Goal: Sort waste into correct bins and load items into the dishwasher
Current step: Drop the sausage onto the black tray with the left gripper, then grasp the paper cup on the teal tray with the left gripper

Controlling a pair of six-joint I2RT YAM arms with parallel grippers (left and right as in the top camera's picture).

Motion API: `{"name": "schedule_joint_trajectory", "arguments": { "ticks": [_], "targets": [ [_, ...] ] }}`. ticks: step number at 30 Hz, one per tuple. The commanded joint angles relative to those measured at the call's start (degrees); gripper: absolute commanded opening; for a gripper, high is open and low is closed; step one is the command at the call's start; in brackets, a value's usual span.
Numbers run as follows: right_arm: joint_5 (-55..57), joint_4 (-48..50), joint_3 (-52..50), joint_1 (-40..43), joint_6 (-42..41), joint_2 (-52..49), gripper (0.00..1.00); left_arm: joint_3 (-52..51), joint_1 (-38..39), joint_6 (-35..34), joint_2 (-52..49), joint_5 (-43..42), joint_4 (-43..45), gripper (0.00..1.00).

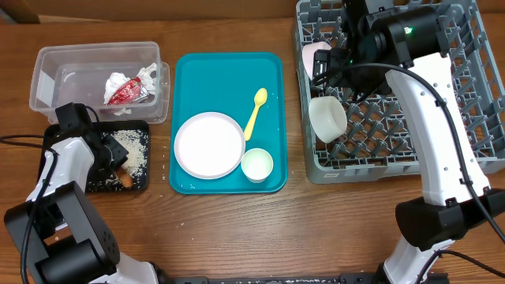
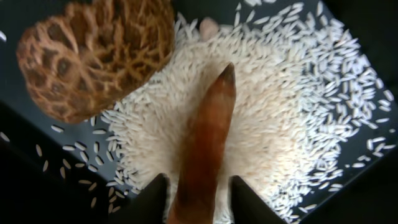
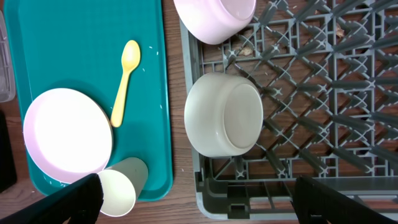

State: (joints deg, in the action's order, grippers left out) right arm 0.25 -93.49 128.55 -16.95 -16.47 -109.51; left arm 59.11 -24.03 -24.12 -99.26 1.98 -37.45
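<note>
Now, left gripper opening around an orange-brown tapered scrap, which lies across the rice pile in the black tray. Right gripper hangs over the dish rack, fingers wide apart, with a cream bowl on its side below.

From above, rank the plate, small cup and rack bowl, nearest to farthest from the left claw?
From the left gripper, opening around a brown stick:
1. Plate, tray's left.
2. Small cup, tray's lower right.
3. Bowl, in the rack, far right.

white links, blk joints, blk cables, green led
</note>
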Motion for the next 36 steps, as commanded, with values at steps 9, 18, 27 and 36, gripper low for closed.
{"name": "schedule_joint_trajectory", "arguments": {
  "ticks": [9,18,27,36],
  "targets": [
    [0.07,0.37,0.02,-0.07,0.22,0.15,1.0,17.42,0.17,9.2,0.39,-13.94,-14.91,0.56],
    [0.0,0.81,0.02,-0.17,0.0,-0.02,1.0,30.62,9.01,25.24,0.39,-24.94,-26.05,0.62],
    [-1.88,1.27,0.02,-0.72,0.0,-1.2,1.0,30.16,26.4,29.79,0.24,-24.94,-25.46,0.56],
    [-1.86,0.72,0.02,-0.72,0.02,-1.31,1.0,27.85,43.36,27.65,-0.22,-17.33,-18.8,0.59]
  ]
}}
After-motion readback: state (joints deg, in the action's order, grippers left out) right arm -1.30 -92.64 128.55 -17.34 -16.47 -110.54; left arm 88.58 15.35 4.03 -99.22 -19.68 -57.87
